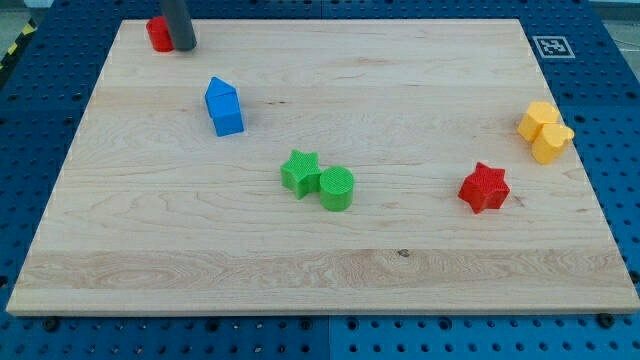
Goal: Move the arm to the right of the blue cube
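Observation:
The blue block, a cube with a peaked end, lies on the wooden board in the upper left part of the view. My tip is the lower end of a dark rod at the view's top left. It stands up and to the left of the blue block, well apart from it. It is right beside a small red block, on that block's right side, and seems to touch it.
A green star and a green cylinder sit together near the board's middle. A red star lies at the right. A yellow block sits at the right edge. A marker tag is off the board's top right corner.

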